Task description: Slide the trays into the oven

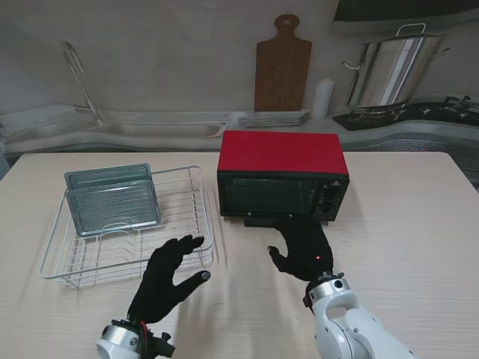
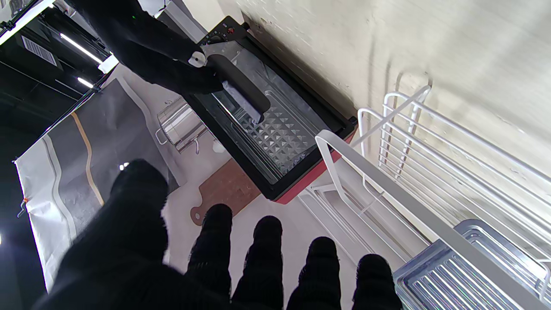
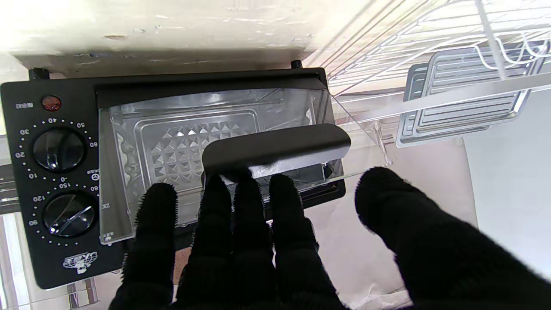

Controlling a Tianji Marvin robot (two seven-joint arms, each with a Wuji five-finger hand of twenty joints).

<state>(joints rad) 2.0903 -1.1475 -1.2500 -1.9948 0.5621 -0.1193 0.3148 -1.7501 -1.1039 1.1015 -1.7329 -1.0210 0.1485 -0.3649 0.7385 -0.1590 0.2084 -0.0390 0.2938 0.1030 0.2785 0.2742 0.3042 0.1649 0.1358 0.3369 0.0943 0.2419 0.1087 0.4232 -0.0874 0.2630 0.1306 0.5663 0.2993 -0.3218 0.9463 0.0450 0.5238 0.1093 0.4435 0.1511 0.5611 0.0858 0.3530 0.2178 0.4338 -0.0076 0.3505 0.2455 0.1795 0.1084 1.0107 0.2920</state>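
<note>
Oven (image 1: 283, 173) door handle behind right hand (image 1: 303, 250); rear tray (image 1: 105, 176) half behind the front tray (image 1: 114, 208).

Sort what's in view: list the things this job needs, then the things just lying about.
Needed: oven, its door handle, two trays, dish rack, right hand, left hand.
Lying about: cutting board, stockpot, stacked plates.

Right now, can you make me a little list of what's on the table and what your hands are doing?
oven: red top, black front, middle of table
oven door: glass, partly pulled open
right hand: fingertips on the door handle
left hand: open, holding nothing, beside the rack
rack: white wire, on my left
trays: two, standing in the rack, not in the oven yet
</note>
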